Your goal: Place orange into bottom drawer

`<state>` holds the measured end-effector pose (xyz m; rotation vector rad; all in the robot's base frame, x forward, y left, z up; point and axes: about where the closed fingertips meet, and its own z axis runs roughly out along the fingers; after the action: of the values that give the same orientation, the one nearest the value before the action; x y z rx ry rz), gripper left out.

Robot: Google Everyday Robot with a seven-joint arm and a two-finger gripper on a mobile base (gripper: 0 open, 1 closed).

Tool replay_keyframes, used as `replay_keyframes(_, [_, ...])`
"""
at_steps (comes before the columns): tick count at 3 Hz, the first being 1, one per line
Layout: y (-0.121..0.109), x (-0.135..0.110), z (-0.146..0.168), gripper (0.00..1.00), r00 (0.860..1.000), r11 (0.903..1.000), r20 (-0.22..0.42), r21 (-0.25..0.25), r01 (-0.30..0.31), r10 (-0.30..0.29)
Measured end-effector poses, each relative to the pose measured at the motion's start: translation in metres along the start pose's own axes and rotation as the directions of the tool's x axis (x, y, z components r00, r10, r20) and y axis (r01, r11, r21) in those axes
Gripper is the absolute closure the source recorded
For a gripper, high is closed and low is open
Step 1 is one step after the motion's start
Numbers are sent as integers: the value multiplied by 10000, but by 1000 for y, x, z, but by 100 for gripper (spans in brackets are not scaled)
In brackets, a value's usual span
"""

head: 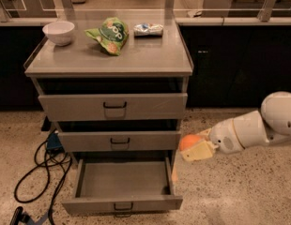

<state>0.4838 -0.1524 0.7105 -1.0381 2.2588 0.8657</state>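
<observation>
Beside open bottom drawer (89, 204), gripper (191, 147) pinching orange (188, 141), hovering outside side wall; releasing early risking orange dropping onto floor (239, 193).

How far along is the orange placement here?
Done: the bottom drawer stands open, and the claw holds the orange. In hand: the claw hangs beside the cabinet, level with the middle drawer. Left: carry the orange over the open drawer, lower it and release.
</observation>
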Motion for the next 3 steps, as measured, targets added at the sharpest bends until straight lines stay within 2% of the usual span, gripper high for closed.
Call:
replay_keyframes(1, [25,32,54,100,9986,9937,-338,-1034,-436,403])
replay_keyframes(2, [28,37,57,100,9981,9924,-419,-1123,-494,449])
replay_keyframes(3, [18,36,60,100,9977,9950,614,-973,-215,276])
